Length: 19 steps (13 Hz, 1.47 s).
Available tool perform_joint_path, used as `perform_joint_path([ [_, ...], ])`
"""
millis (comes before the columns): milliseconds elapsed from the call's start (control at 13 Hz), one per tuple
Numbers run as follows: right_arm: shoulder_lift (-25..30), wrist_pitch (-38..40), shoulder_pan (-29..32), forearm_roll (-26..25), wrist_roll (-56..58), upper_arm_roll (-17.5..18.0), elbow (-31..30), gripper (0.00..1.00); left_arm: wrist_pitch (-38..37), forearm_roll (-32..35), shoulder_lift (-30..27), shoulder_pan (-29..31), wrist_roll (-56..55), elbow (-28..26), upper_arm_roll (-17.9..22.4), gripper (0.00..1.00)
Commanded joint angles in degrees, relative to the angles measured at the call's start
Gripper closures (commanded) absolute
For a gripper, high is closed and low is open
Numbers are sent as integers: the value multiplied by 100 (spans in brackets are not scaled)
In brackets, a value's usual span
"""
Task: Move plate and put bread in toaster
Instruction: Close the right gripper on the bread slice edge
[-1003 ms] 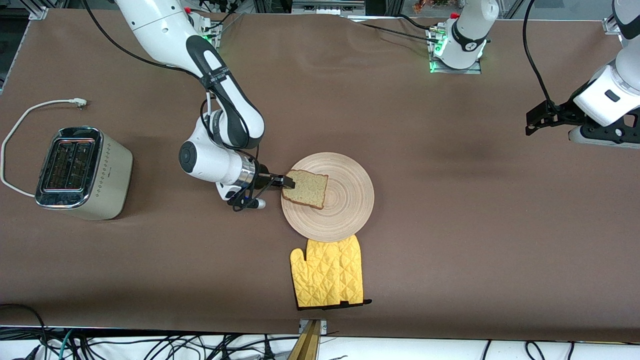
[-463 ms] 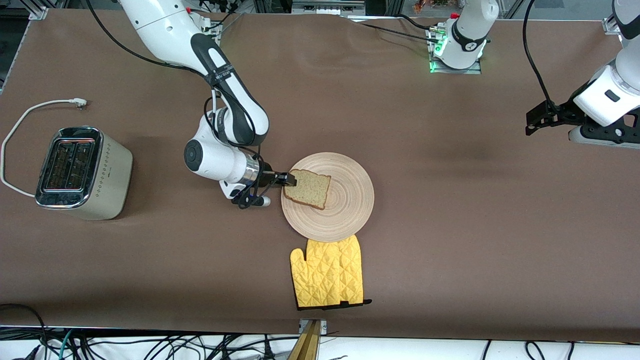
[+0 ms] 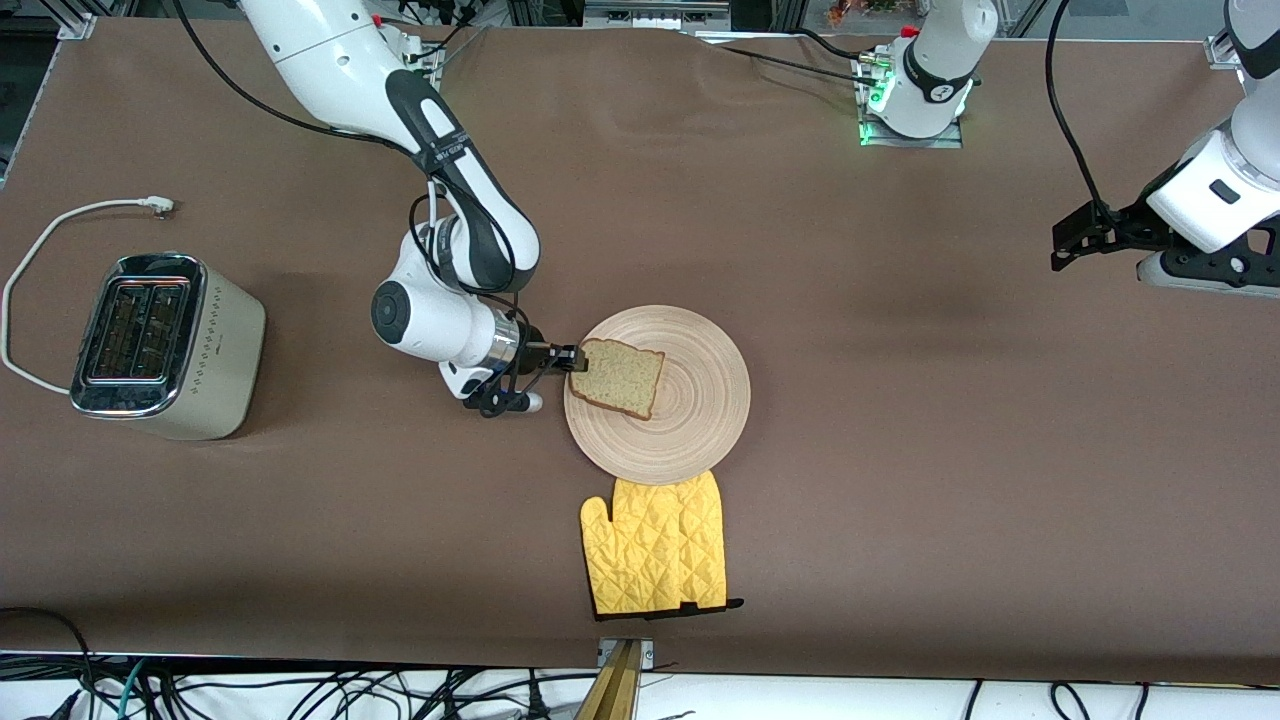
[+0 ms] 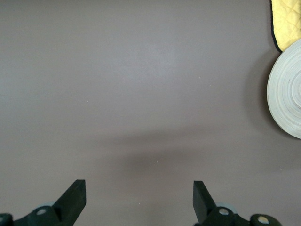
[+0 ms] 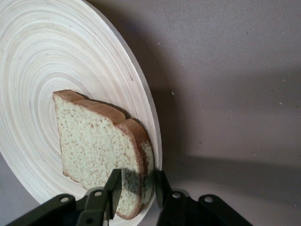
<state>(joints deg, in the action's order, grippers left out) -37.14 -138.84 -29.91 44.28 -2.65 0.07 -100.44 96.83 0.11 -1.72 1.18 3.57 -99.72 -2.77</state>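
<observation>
The bread (image 3: 622, 378) is a speckled slice over the round wooden plate (image 3: 690, 420) at mid-table. Its edge toward the right arm's end is raised. My right gripper (image 3: 577, 360) is shut on that crust edge, at the plate's rim. In the right wrist view the fingers (image 5: 113, 187) clamp the two faces of the bread (image 5: 94, 141) above the plate (image 5: 56, 56). The cream toaster (image 3: 165, 345) stands at the right arm's end of the table, slots empty. My left gripper (image 3: 1060, 245) waits open and empty over bare table at the left arm's end; its wrist view (image 4: 139, 197) shows the same.
A yellow quilted oven mitt (image 3: 655, 555) lies just nearer to the front camera than the plate, touching its rim. The toaster's white cord (image 3: 60, 225) loops on the table beside it. The left wrist view shows the plate's edge (image 4: 288, 96) and a mitt corner (image 4: 288, 21).
My right arm has shifted slightly toward the left arm's end with the bread in its grip. The slice has tilted up a little. The left arm has not moved.
</observation>
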Motion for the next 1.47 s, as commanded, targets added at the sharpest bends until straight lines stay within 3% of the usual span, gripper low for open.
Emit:
perform_joint_path([
  [0,-83,-126,-137,-165,-95,-42,16,61,-103,-55,49,40,-14,120,-39,0],
  [1389,49,-117,-173,-244,-78,-112,122,54,-103,-37,32,75,-66,128,-57,0],
])
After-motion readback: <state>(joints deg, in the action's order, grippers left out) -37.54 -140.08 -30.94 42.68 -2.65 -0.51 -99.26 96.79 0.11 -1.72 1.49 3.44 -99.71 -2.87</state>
